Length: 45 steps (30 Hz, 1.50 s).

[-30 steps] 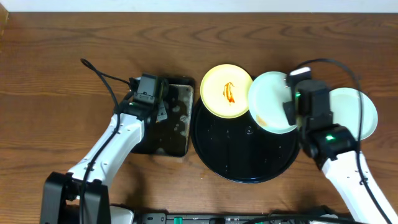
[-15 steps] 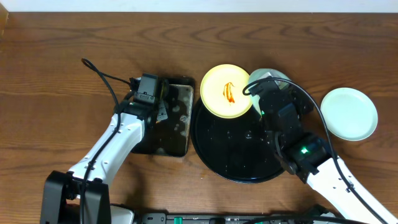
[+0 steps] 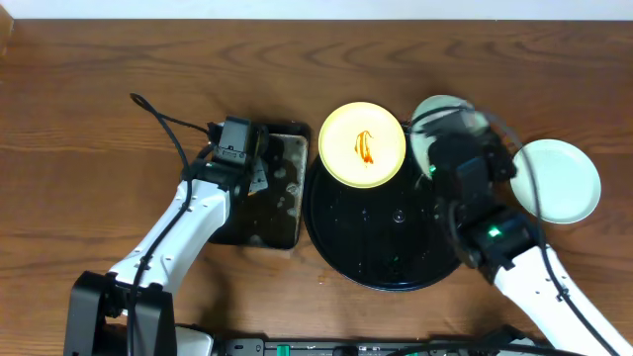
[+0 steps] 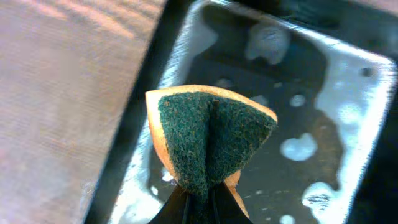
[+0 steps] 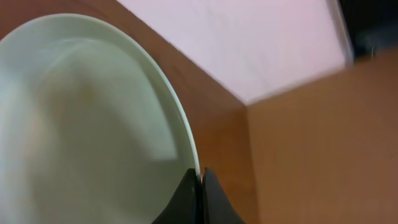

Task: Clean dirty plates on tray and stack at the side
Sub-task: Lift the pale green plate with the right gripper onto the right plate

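Observation:
The pale yellow plate (image 3: pixel 362 144) with an orange-red smear leans on the far rim of the round black tray (image 3: pixel 381 242). My right gripper (image 5: pixel 200 180) is shut on the rim of a pale mint plate (image 5: pixel 87 124) and holds it raised and tilted at the tray's far right; in the overhead view that plate (image 3: pixel 435 114) is mostly hidden by my right arm. A second mint plate (image 3: pixel 562 180) lies on the table to the right. My left gripper (image 4: pixel 202 198) is shut on a folded green and yellow sponge (image 4: pixel 208 140) above the wet rectangular pan (image 4: pixel 311 112).
The rectangular black pan (image 3: pixel 282 193) with soapy water sits left of the tray. A black cable (image 3: pixel 158 117) loops over my left arm. Bare wood lies at the far left and back.
My right arm has swung with the mint plate: left over the tray's rim, then a little back right, tilting the plate on edge. The left arm has not moved.

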Each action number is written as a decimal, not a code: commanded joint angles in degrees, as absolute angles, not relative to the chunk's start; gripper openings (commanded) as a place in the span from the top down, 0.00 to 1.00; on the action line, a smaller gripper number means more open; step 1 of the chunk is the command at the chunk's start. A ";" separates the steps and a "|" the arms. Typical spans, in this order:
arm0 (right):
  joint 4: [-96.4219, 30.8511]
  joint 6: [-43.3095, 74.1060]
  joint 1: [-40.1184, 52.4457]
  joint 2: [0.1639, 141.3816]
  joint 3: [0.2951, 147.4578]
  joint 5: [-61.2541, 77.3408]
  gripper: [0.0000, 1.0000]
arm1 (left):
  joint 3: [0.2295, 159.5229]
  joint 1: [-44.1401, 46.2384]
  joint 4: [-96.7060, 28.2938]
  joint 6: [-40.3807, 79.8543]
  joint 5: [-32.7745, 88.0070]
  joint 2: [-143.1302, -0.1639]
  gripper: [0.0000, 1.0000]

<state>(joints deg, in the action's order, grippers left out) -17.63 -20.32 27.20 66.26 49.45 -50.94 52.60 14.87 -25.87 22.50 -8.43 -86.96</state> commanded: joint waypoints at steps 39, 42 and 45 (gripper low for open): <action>-12.51 8.27 -30.13 86.32 50.63 4.56 0.53 | 51.53 12.56 -16.14 5.17 5.58 -99.94 0.41; -15.40 9.85 -27.70 85.62 50.63 12.23 0.53 | 51.53 12.56 -16.14 5.15 5.58 -99.94 0.38; -20.71 9.76 -24.10 85.62 50.63 18.17 0.52 | 51.53 12.56 -16.16 5.15 5.58 -99.96 0.37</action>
<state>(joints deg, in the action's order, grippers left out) -17.91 8.38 -27.59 86.80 49.78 7.22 52.07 12.84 -16.08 5.69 5.67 -99.18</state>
